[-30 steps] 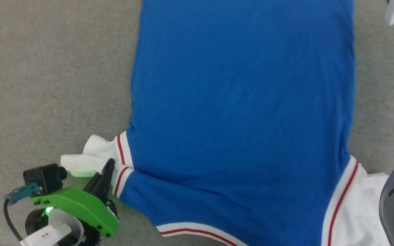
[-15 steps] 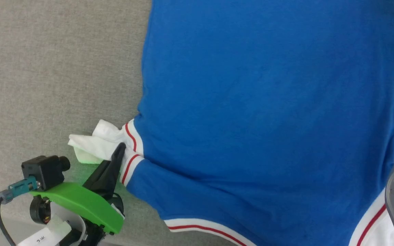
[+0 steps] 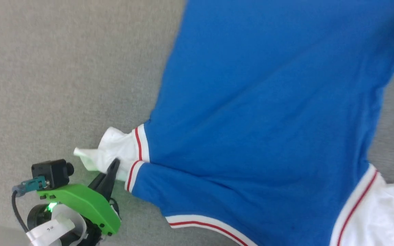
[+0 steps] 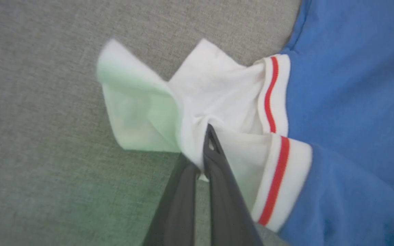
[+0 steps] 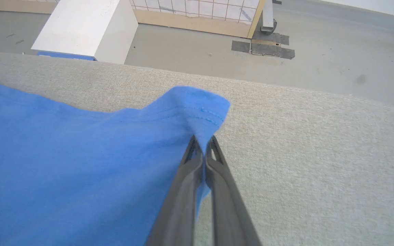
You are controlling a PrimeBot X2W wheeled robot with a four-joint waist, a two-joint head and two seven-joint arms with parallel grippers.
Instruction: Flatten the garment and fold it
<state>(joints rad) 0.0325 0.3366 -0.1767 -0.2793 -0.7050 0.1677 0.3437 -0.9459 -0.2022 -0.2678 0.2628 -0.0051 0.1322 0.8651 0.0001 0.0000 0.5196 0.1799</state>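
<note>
**Two Grips Set, Blue Shirt Ready for a Stretch**

The garment point(image 3: 268, 119), a royal-blue T-shirt with white sleeves, lies spread over the grey fabric-covered table point(image 3: 63, 85). Its body runs from the near edge toward the far edge on a slant. On the left, close to the near edge, the left gripper point(image 4: 208, 136) has its jaws pressed together on a gathered pinch of the left sleeve point(image 4: 217, 99). That sleeve is crumpled into folds just outside the red-and-white seam trim point(image 4: 271, 92). Close to the far edge, the right gripper point(image 5: 202, 143) is clamped on a blue hem corner point(image 5: 200, 102), raising it into a small peak above the table. The right sleeve point(image 3: 385, 212) lies loose toward the near right.

With two opposite ends held, the step in hand appears to be the flattening. Doing it well likely means drawing the two grips away from each other along the line between them. Keeping both low over the table should pull out the long creases across the blue body without dragging the whole shirt. Jersey gives, so a slow, even pull seems wise, and the thin pinch at the hem could slip under a jerk. The bunched sleeve will probably not open while it is held by its middle, so it may need releasing and spreading afterwards. The hem corner is best kept short of the far edge, where it could drop toward the floor point(image 5: 320, 41).
</note>
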